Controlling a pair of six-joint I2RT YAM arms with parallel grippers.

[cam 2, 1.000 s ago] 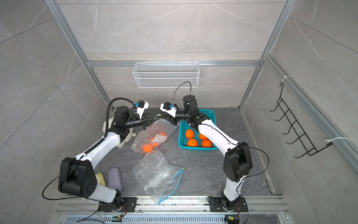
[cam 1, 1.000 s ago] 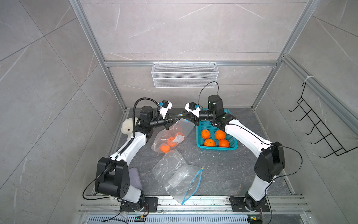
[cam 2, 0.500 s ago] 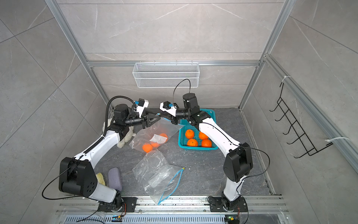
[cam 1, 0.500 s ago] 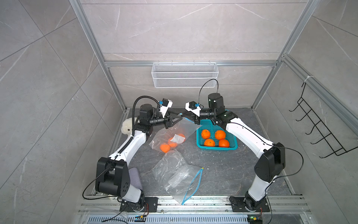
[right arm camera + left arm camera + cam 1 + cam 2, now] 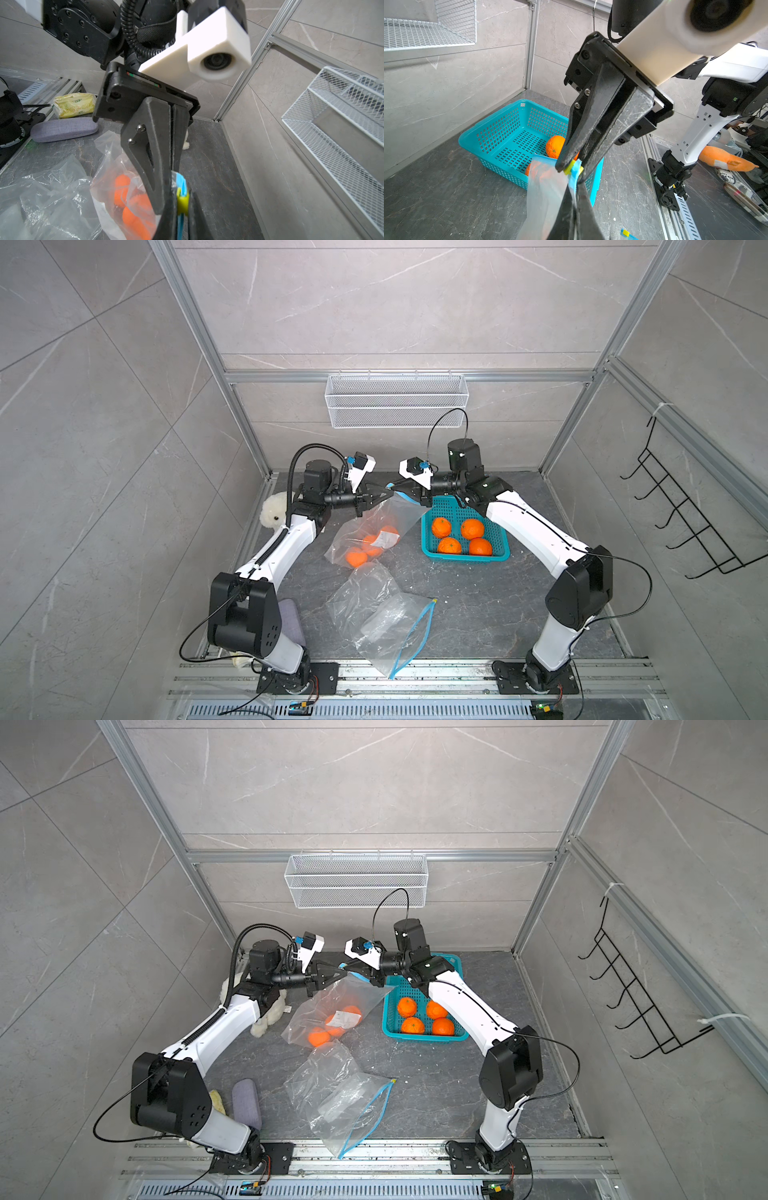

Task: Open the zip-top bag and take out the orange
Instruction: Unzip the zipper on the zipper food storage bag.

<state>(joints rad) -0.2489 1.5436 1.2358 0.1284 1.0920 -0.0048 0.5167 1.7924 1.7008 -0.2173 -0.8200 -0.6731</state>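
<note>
The clear zip-top bag (image 5: pixel 374 526) (image 5: pixel 332 1006) hangs between both grippers with its lower end on the table, and it holds oranges (image 5: pixel 356 558) (image 5: pixel 319 1038). My left gripper (image 5: pixel 386 489) (image 5: pixel 576 185) is shut on the bag's blue top strip. My right gripper (image 5: pixel 395 487) (image 5: pixel 182 200) faces it tip to tip, shut on the yellow zip slider (image 5: pixel 182 202) (image 5: pixel 568 169). In the right wrist view the oranges (image 5: pixel 133 216) show through the plastic beside the left gripper's fingers (image 5: pixel 153 158).
A teal basket (image 5: pixel 465 559) (image 5: pixel 500 133) with several oranges stands just right of the bag. An empty clear zip bag (image 5: pixel 382 614) lies nearer the front. A white plush toy (image 5: pixel 274 510) and a purple case (image 5: pixel 62 128) are at the left, a wire basket (image 5: pixel 395 406) on the back wall.
Half a second ago my left gripper stood open at the bag's top. It has shut again on the blue strip. My right gripper has tightened on the slider and stayed in place.
</note>
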